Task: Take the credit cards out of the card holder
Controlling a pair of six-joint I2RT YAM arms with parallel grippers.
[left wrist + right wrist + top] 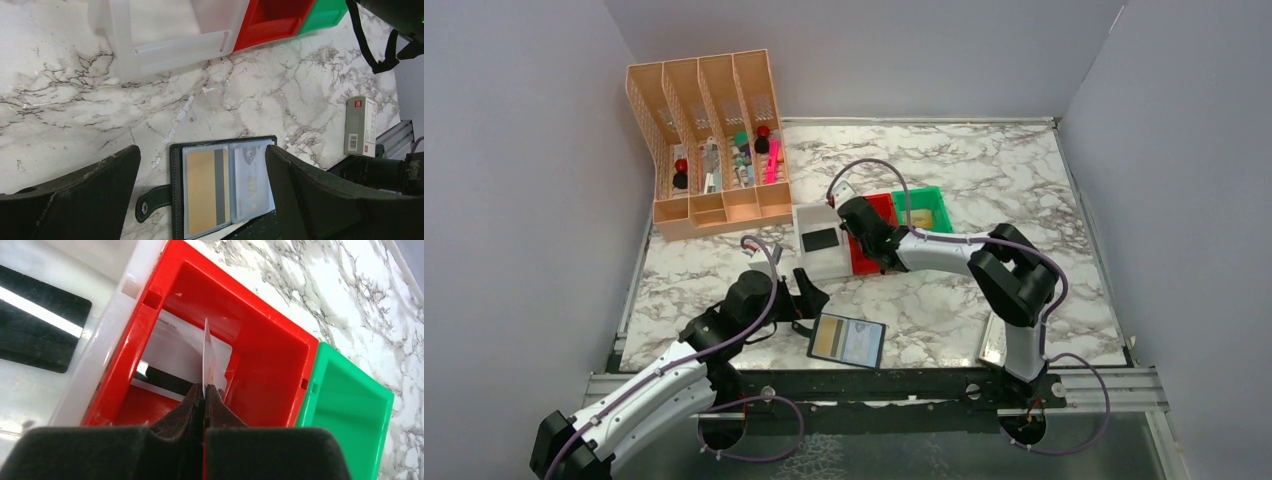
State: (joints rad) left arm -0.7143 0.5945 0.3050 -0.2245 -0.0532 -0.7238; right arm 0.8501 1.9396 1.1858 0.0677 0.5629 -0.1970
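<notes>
Card [206, 352] clamped edge-on in right tool [204, 389] over red bin [272, 370]; left tool [202, 152] gapes wide.

The left arm [639, 395] and the right arm [944, 250] both had white shells over their long links, with chunky black housings at the joints and round black bases [724, 428]. A thin purple-grey cable [876, 161] ran in slack loops along each arm from base to wrist. In the wrist cameras' views the jaws were matte black and wedge-shaped, narrowing toward the tips, with a coarse, faintly scuffed surface along their edges.
</notes>
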